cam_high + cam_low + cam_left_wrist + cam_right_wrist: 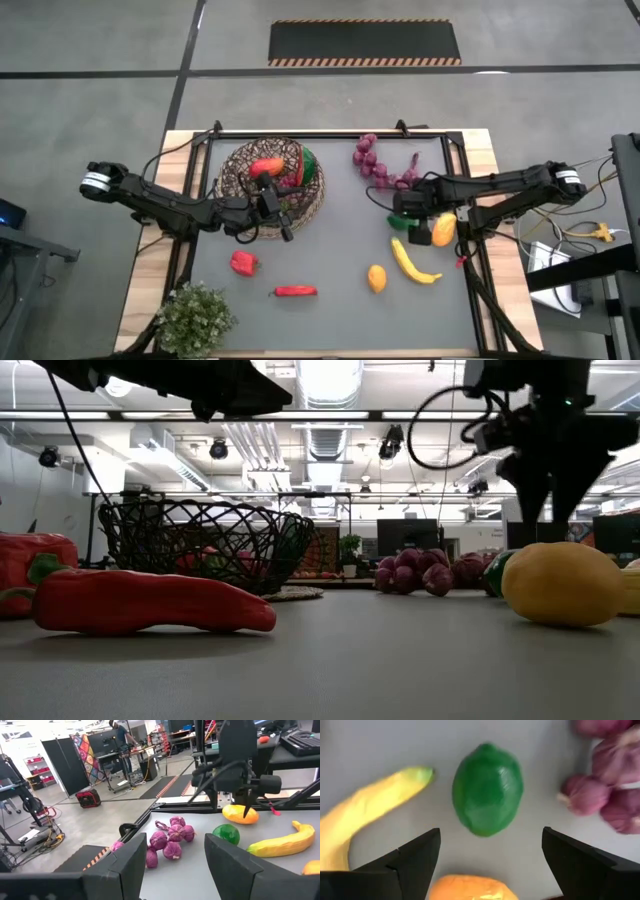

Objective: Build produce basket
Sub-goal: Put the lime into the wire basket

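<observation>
The dark wicker basket [240,170] stands on the table's far left part and holds a red-orange pepper [266,166] and a green piece [307,160]. My left gripper [280,212] hovers open and empty over the basket's near rim; in its wrist view [175,842] it looks across at the purple onions [170,840]. My right gripper [491,832] is open above a green fruit [487,787], with a finger on either side and not touching it. That fruit [399,223] lies on the table between the onions [378,165] and the banana [413,262].
An orange mango [443,229] lies beside the right gripper. On the near half lie a yellow-orange fruit [376,277], a red chili [295,291] and a red pepper [243,262]. A potted plant [195,316] stands at the near left corner.
</observation>
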